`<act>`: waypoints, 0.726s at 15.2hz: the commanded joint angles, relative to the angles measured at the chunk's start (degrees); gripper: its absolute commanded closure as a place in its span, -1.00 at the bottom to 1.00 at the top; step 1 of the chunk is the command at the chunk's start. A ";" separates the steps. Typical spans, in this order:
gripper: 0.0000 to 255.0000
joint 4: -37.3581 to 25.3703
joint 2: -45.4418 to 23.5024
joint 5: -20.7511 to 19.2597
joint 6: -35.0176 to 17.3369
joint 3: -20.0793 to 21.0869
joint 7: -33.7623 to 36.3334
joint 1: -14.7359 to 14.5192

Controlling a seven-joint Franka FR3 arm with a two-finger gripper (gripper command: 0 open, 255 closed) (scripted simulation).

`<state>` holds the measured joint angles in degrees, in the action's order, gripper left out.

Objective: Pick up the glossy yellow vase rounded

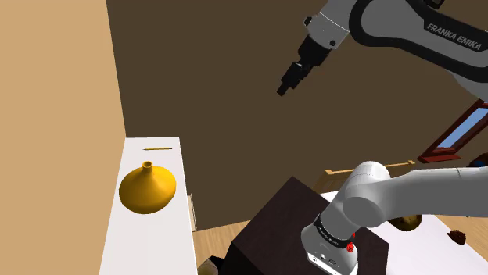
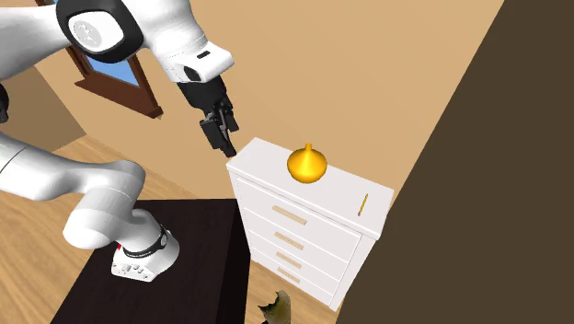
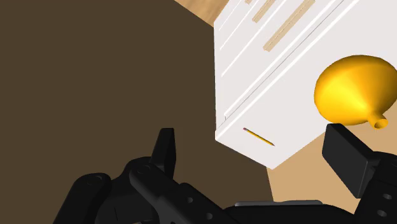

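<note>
In the shoulder view, the yellow vase (image 1: 147, 187) stands upright on the white top of a dresser (image 1: 168, 242) against a tan wall, its body wide and rounded with a short narrow neck. A thin yellow pencil (image 1: 157, 148) lies on the same top, apart from the vase. The gripper (image 1: 284, 86) hangs in the air before a dark brown wall, well apart from the vase, empty. In the second exterior view, the vase (image 2: 307, 164) sits near the middle of the dresser (image 2: 304, 230) top above a column of drawers, the pencil (image 2: 362, 204) lies close to the right edge, and the gripper (image 2: 225, 144) hovers just off the dresser's left corner, pointing down. In the wrist view, the gripper (image 3: 254, 154) has its fingers (image 3: 167, 149) spread wide with nothing between them; the vase (image 3: 356, 86) shows past one fingertip, the pencil (image 3: 259, 136) by the dresser (image 3: 273, 70) corner.
</note>
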<state>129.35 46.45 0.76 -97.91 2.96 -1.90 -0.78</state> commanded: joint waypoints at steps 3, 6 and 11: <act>-1.00 0.99 -1.81 0.84 -2.53 1.83 1.80 -0.42; -1.00 1.98 -5.02 1.92 -6.34 4.57 4.51 -1.01; -1.00 2.25 -11.59 3.11 -12.59 9.23 9.06 -1.70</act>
<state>131.51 36.61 3.75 -108.72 11.40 6.42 -2.48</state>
